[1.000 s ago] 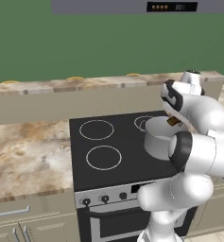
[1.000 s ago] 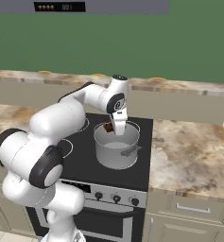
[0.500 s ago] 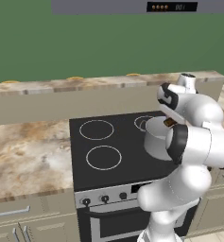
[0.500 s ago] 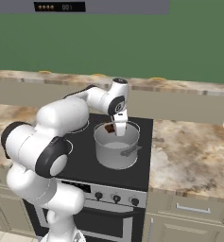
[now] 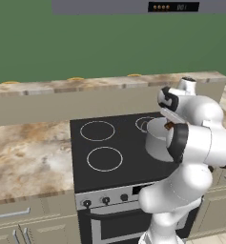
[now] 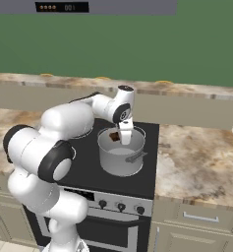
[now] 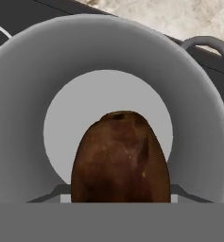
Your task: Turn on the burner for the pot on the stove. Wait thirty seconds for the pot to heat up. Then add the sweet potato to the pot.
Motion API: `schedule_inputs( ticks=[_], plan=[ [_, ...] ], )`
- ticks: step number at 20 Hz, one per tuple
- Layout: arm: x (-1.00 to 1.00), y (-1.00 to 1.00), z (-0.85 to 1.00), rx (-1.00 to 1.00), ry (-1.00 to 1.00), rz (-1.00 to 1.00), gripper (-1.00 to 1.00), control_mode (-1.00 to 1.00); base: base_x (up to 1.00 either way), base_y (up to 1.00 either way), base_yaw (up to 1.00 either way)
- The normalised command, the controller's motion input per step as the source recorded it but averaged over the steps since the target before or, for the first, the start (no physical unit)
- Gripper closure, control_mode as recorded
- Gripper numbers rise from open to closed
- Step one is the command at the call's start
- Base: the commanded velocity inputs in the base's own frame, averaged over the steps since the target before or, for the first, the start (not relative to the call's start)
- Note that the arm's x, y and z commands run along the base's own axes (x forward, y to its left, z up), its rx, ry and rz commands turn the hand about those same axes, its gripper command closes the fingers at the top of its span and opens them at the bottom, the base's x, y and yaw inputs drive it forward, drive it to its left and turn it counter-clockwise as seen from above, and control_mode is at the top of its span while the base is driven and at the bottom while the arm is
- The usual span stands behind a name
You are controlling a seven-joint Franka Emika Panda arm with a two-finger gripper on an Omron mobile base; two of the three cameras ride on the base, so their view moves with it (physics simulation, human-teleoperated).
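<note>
The stove (image 6: pixel 137 183) sits at the centre of the right base view, its black glass top running under the pot (image 6: pixel 121 156), which stands right of centre in that frame and at the right middle of the left base view (image 5: pixel 155 139). In the hand view the pot's wall (image 7: pixel 23 104) rings the frame. The gripper (image 6: pixel 119 137) hangs over the pot's mouth, clamped on the sweet potato (image 7: pixel 120 158), lower centre in the hand view.

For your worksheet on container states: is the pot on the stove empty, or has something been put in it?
Empty: the hand view shows the pot's bare grey floor, with the sweet potato held above it in the gripper.
</note>
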Motion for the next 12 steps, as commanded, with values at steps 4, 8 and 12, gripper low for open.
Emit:
schedule_inputs(
  ticks=[4, 8, 12],
  plan=[
    [0.0, 0.0, -0.21, 0.0, 0.0, 0.0, 1.0, -1.0, 0.0, 0.0, 0.0],
    [0.02, 0.0, -0.17, 0.0, 0.0, 0.0, 1.0, -1.0, 0.0, 0.0, 0.0],
    [0.16, 0.0, -0.08, 0.0, 0.0, 0.0, 1.0, -1.0, 0.0, 0.0, 0.0]
  ],
)
